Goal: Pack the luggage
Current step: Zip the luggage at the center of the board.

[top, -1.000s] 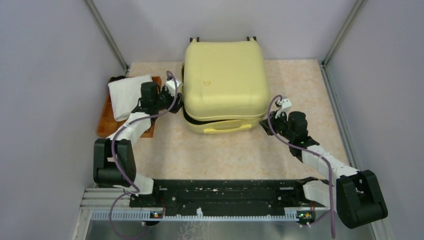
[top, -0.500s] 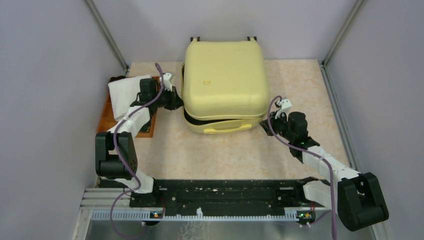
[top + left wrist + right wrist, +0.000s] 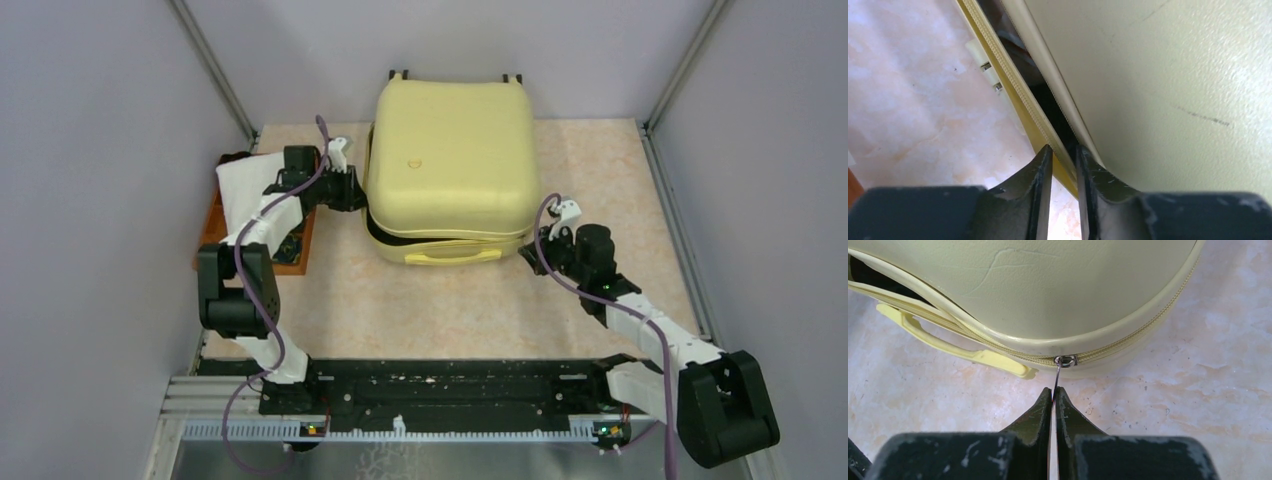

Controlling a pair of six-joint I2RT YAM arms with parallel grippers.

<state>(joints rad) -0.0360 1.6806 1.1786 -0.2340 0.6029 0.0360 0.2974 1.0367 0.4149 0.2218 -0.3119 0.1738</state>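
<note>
The luggage [image 3: 450,150] is a pale yellow hard-shell case lying flat mid-table, its lid down with a dark gap along the front and left. My left gripper [image 3: 358,192] is at its left side. In the left wrist view the left gripper [image 3: 1064,150] has its fingers close together astride the lower shell's zipper rim [image 3: 1013,90], one finger inside the gap under the lid [image 3: 1173,75]. My right gripper [image 3: 527,250] is at the front right corner. The right wrist view shows the right gripper [image 3: 1054,390] shut on the thin metal zipper pull [image 3: 1066,360].
A folded white cloth [image 3: 250,185] lies on an orange tray [image 3: 212,240] left of the case, just behind the left arm. The case's yellow handle [image 3: 948,342] sticks out at its front. Grey walls close in the table on both sides and at the back.
My left arm has swung back along the case's left side and its jaws have narrowed onto the rim. The case has shifted slightly to the right at the back. The right arm has stayed put.
</note>
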